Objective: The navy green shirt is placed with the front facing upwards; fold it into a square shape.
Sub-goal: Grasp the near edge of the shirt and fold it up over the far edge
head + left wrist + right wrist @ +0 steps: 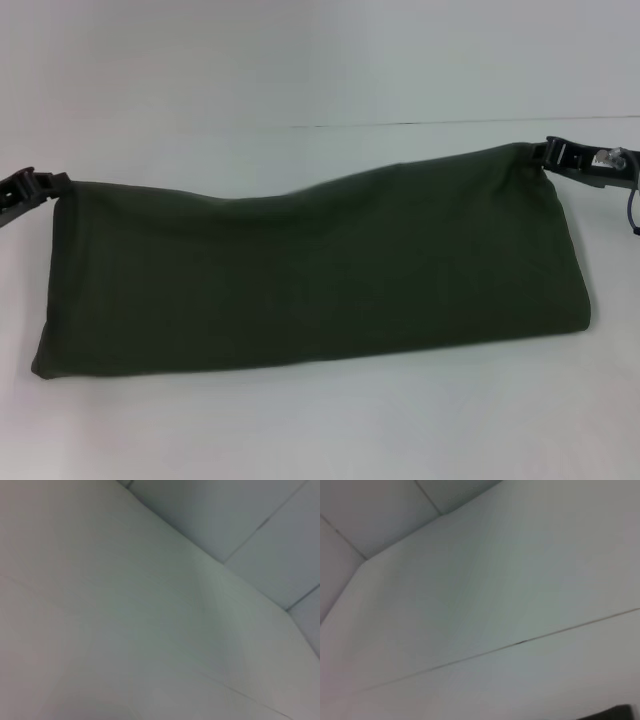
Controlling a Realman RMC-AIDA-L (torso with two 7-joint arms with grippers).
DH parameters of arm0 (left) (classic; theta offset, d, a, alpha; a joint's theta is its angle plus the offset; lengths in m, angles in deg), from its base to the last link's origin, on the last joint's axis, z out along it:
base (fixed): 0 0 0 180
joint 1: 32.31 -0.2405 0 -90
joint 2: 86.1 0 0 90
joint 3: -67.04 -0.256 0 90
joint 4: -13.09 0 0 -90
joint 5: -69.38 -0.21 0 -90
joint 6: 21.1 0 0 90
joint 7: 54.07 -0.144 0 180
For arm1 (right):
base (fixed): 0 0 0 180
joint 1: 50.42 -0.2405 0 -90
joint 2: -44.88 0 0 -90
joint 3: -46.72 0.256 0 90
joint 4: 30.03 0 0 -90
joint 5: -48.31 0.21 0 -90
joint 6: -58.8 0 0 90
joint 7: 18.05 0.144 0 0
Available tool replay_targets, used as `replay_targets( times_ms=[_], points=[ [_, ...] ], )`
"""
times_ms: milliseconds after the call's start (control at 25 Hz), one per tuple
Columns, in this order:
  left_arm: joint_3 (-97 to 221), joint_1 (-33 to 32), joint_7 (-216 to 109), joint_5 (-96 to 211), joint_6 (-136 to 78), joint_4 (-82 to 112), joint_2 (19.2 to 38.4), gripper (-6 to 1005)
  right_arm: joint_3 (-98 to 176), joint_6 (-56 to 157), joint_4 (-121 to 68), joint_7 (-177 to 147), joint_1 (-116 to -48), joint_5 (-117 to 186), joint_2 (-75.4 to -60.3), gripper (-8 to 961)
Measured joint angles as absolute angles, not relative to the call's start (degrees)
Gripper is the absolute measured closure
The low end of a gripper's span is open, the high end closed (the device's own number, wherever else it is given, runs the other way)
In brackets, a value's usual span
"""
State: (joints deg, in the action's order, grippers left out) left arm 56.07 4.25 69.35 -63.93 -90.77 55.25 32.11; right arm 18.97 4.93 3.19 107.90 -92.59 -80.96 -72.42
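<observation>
The navy green shirt (320,270) hangs as a long dark olive band across the head view, its top edge sagging in the middle and its lower fold resting on the white table (320,420). No lettering or collar shows. My left gripper (52,184) is shut on the shirt's upper left corner. At the upper right corner, which is held higher, my right gripper (540,153) is shut on the cloth. Both wrist views show only white surface and no shirt.
The white table (300,60) runs on behind the shirt, with a thin seam line (450,123) at the back right. A dark cable (633,210) hangs from the right arm at the frame's edge.
</observation>
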Motion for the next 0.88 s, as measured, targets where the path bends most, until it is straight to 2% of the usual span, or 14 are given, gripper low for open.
replay_targets(
  times_ms=[120, 400, 880],
  points=[
    [54.70, 4.26, 69.04, -63.72, -87.18, 54.86, 33.20, 982, 18.62, 7.43, 3.05, 106.57, -92.53, -79.14, -73.15, 824],
    [51.52, 4.50, 68.95, -62.14, -80.54, 53.77, 34.73, 981, 17.93, 12.44, 1.91, 106.24, -93.25, -78.30, -73.67, 813],
    [49.67, 4.83, 68.55, -60.60, -73.65, 53.65, 36.31, 982, 16.28, 19.05, -0.67, 106.02, -94.91, -77.39, -74.59, 793]
  ],
)
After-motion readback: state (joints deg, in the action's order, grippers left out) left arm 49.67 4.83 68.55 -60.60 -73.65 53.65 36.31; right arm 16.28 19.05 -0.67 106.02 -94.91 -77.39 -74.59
